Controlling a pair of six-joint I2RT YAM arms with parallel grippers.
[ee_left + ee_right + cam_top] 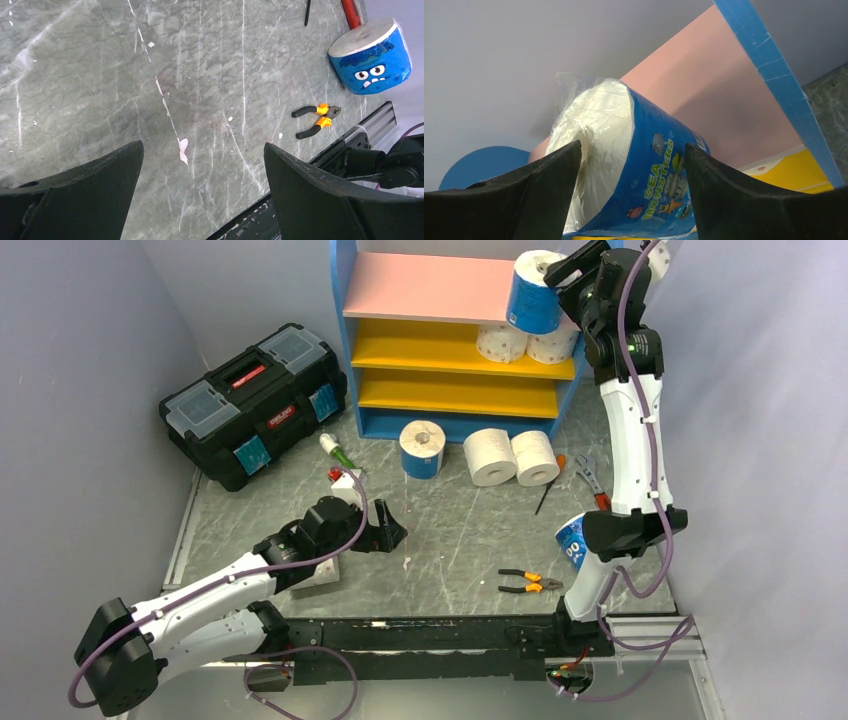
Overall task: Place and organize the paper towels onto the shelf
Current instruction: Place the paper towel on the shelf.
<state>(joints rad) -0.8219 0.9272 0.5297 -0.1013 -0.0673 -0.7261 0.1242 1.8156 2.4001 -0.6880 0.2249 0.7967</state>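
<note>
My right gripper (pixel 560 275) is opening around a blue-wrapped paper towel roll (pixel 535 290) at the right front corner of the shelf's pink top board (pixel 430 285). In the right wrist view the roll (pixel 644 170) fills the gap between my fingers (pixel 631 150). Two pink-dotted rolls (pixel 502 342) (pixel 552 343) lie on the upper yellow board. A blue roll (pixel 422 448) and two white rolls (pixel 489 456) (pixel 535 457) stand on the table before the shelf. Another blue roll (pixel 371 57) sits by the right arm's base. My left gripper (pixel 392 530) is open and empty, low over the table (pixel 202 150).
A black toolbox (pixel 255 405) stands at the back left. Orange-handled pliers (pixel 530 583) lie near the front, also in the left wrist view (pixel 316 120). A screwdriver (pixel 550 485) and red-handled pliers (pixel 592 480) lie right of the white rolls. A green-handled tool (pixel 335 450) lies near the toolbox.
</note>
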